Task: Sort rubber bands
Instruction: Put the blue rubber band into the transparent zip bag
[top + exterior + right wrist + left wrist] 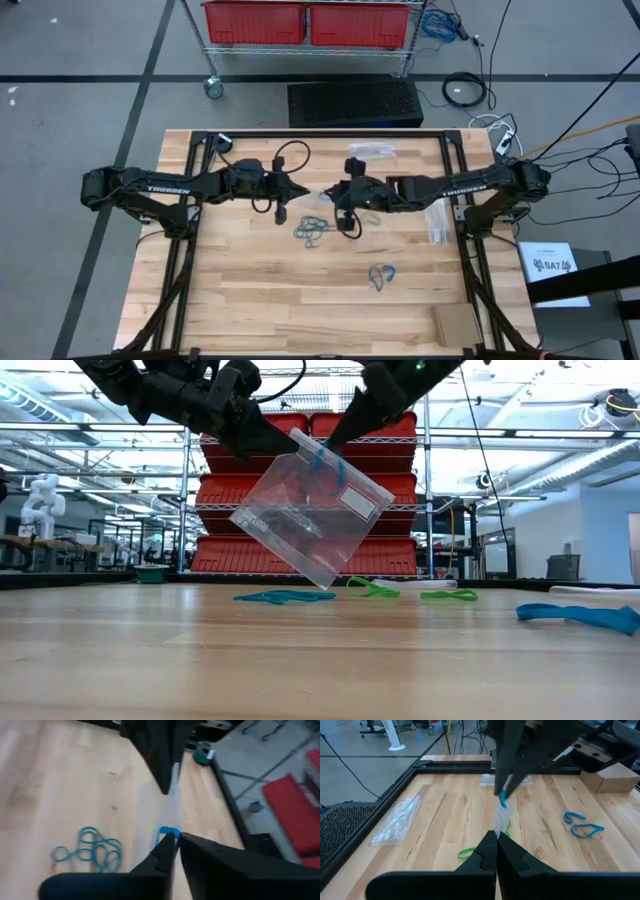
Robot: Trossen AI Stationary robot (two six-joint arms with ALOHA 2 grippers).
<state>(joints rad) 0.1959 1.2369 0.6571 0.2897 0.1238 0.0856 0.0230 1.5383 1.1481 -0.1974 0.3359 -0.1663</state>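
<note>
2 end effectors (268,442) (335,432), 1 pinched on 1 clear bag (305,510) aloft.

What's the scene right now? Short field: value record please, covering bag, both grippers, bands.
bag: clear plastic bag held up above the table, tilted, one corner low
left gripper: shut on the bag's upper edge
right gripper: at the bag's mouth with a blue rubber band at its fingertips
loose bands: tangled pile on the table under the grippers; blue ones nearer the front edge
spare bags: flat by the right arm
</note>
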